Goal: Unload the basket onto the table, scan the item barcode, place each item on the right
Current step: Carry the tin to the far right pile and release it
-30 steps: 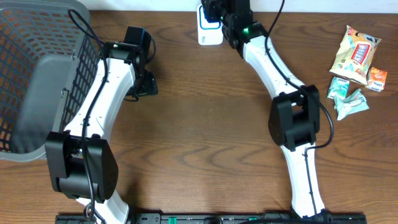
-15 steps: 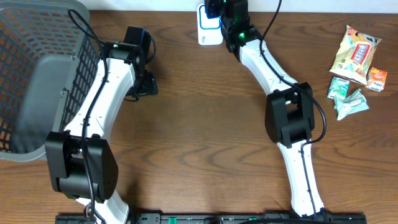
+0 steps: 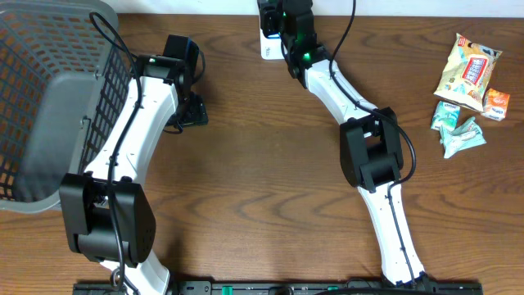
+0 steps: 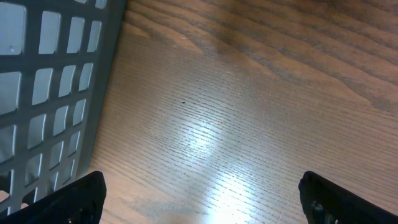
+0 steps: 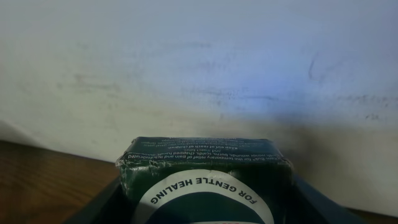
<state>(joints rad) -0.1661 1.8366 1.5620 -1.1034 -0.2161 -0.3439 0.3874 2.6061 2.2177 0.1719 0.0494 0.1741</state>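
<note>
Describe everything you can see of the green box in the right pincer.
The green box is dark green and slightly glossy, probably a metal tin, with softly rounded corners. Its facing side carries a white band reading FOR GENTLE HEALING, upside down in the right wrist view, with lines of small white print along the edge above. It sits level between the fingers of the right pincer, which flank both sides. Its lower part is cut off, and no barcode shows.

Grey plastic mesh basket (image 3: 41, 49) stands just left of the left gripper (image 3: 193, 111) on a brown wooden table (image 3: 262, 188). Well to the right of the right gripper (image 3: 274, 18) lie a yellow snack bag (image 3: 468, 72), a small orange packet (image 3: 496, 104) and two teal sachets (image 3: 454, 127), close together.
</note>
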